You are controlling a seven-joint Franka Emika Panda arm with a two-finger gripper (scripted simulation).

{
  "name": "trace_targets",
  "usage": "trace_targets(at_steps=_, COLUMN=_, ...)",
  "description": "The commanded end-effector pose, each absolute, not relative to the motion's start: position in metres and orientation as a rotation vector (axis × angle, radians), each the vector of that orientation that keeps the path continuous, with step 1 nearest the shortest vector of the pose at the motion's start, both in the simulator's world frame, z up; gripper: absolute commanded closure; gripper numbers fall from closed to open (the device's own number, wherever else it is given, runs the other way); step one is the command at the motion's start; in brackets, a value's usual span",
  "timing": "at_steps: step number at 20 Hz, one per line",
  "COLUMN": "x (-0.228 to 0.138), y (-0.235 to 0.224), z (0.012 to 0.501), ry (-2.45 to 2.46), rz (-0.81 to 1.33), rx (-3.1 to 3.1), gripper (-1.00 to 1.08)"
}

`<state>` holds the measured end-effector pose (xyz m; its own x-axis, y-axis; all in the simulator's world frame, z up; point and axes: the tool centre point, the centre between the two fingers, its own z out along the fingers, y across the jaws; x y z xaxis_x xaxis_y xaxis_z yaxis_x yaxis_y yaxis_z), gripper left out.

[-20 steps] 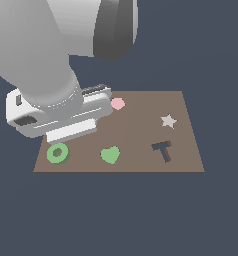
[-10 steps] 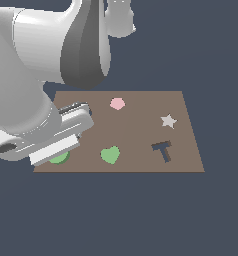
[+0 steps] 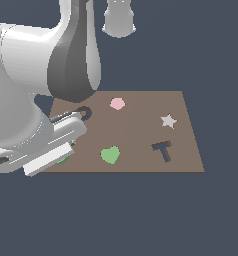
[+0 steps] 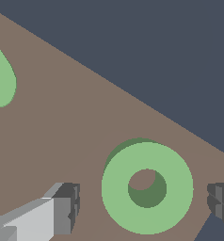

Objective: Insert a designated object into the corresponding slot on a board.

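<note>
The light-green ring (image 4: 172, 162) lies flat on the brown board (image 4: 62, 117), close to its edge. My gripper (image 4: 142, 203) is open and straddles the ring, with one finger (image 4: 62, 209) on each side and neither touching it. In the exterior view my hand (image 3: 48, 147) covers the board's near corner at that view's left, and only a sliver of the ring (image 3: 62, 160) shows beneath it. The dark navy ring-shaped slot (image 3: 85, 113) sits farther back on the board (image 3: 141, 130), partly hidden behind the arm.
Also on the board are a green heart (image 3: 110, 155), a pink polygon (image 3: 117, 103), a pale star (image 3: 168, 120) and a dark T-shaped recess (image 3: 162, 150). The heart (image 4: 1, 80) shows in the wrist view too. The arm's bulk fills the exterior view's left.
My hand has come down and toward the board's near corner, from above the slot area to over the ring. The ring is now almost hidden in the exterior view and the slot is uncovered.
</note>
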<state>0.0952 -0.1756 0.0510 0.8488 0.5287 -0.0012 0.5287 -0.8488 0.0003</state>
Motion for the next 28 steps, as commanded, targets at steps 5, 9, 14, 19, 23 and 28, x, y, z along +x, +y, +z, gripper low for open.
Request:
trace_targets(at_steps=5, x=0.098, y=-0.177, z=0.050, ry=0.874, rz=-0.001, rx=3.017, gripper=-0.92)
trace_targets(at_steps=9, x=0.098, y=-0.177, z=0.044, ry=0.875, rz=0.000, rx=3.017, gripper=-0.92)
trace_targets(at_steps=14, x=0.098, y=-0.177, z=0.030, ry=0.877, rz=0.000, rx=3.017, gripper=-0.92)
trace_targets(at_steps=19, x=0.098, y=-0.177, z=0.030, ry=0.877, rz=0.000, rx=3.017, gripper=1.08)
trace_targets(at_steps=23, x=0.098, y=-0.177, z=0.030, ry=0.877, rz=0.000, rx=3.017, gripper=1.08)
trace_targets(at_steps=28, x=0.099, y=-0.177, z=0.033, ry=0.877, rz=0.001, rx=3.016, gripper=1.08)
